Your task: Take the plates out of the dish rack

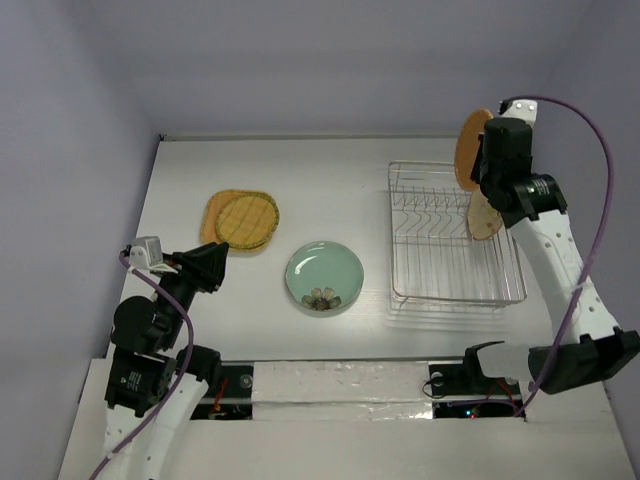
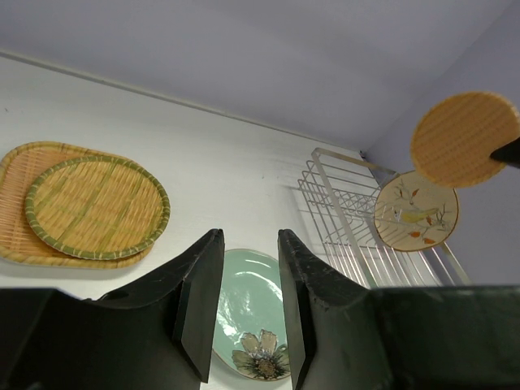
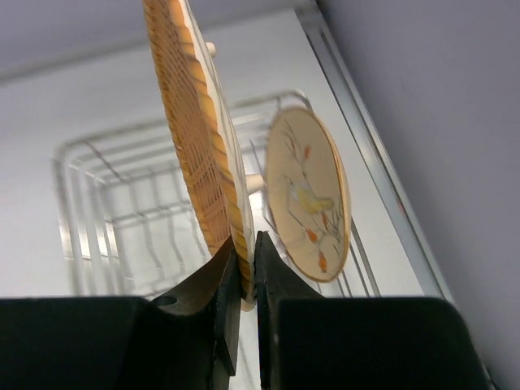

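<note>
Gripper at right (image 3: 246, 244) clamps orange plate (image 1: 471, 150) above dish rack (image 1: 430, 255).

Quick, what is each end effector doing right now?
Left end effector: partly open, holding nothing.
Right end effector: closed on the rim of a round orange plate.

The round orange plate (image 1: 471, 150) is held on edge above the wire dish rack (image 1: 440, 260), the beige floral plate (image 1: 484, 218) stands in it, the green plate (image 1: 324, 275) lies flat nearby, and the mustard plate (image 1: 248, 220) tops the square orange plate (image 1: 211, 216).

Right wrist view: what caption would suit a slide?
The right hand pinches a woven orange plate on edge above the dish rack, where a beige floral plate stands.
</note>
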`<state>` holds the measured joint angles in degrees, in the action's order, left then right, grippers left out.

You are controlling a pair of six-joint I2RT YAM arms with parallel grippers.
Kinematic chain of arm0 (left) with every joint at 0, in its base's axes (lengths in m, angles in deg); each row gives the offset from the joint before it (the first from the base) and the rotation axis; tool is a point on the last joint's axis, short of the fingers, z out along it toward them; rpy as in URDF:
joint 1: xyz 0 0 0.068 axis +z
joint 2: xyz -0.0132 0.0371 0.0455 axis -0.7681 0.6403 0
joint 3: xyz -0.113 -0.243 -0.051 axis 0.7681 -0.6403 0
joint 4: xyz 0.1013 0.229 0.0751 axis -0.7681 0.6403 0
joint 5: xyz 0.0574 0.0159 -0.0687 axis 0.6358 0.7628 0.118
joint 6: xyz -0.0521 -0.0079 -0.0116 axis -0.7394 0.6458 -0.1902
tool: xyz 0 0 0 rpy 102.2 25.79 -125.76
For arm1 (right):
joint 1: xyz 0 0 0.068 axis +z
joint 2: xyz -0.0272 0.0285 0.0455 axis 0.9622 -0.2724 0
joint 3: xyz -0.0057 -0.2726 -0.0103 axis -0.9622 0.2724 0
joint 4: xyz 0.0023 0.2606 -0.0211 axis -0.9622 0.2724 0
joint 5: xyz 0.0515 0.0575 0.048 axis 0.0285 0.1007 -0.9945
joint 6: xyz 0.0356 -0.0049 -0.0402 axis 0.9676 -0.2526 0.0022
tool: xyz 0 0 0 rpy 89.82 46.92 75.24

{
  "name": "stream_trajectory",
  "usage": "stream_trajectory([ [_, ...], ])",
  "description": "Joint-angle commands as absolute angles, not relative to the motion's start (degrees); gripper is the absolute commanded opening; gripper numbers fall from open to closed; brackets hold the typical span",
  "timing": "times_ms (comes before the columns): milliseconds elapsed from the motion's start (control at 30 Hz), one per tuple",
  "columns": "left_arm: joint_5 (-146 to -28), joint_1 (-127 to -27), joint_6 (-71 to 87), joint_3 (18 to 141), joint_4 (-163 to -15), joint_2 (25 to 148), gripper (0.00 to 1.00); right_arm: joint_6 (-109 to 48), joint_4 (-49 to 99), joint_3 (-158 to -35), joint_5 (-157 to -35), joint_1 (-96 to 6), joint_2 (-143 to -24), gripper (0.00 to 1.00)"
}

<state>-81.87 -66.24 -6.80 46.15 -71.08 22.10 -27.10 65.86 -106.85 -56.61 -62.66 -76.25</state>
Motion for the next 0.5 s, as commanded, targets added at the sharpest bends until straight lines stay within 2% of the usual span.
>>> stream_trajectory([
  [0, -81.86, -66.54, -6.88, 45.73, -73.51, 21.95, 0.3, -26.18, 66.75, -111.84, -53.48, -60.49, -73.6, 0.0],
  [200, -81.77, -66.54, -6.97, 45.73, -73.6, 22.21, 0.3, -18.56, 59.21, -109.21, -66.82, -49.6, -74.64, 0.0],
  [333, -81.68, -66.01, -7.05, 45.73, -73.42, 22.74, 0.3, -9.93, 43.61, -106.05, -80.25, -41.69, -80.44, 0.0],
  [467, -81.33, -66.01, -7.05, 45.73, -73.33, 22.74, 0.3, -1.14, 32.75, -107.7, -86.34, -35.44, -94.11, 0.0],
])
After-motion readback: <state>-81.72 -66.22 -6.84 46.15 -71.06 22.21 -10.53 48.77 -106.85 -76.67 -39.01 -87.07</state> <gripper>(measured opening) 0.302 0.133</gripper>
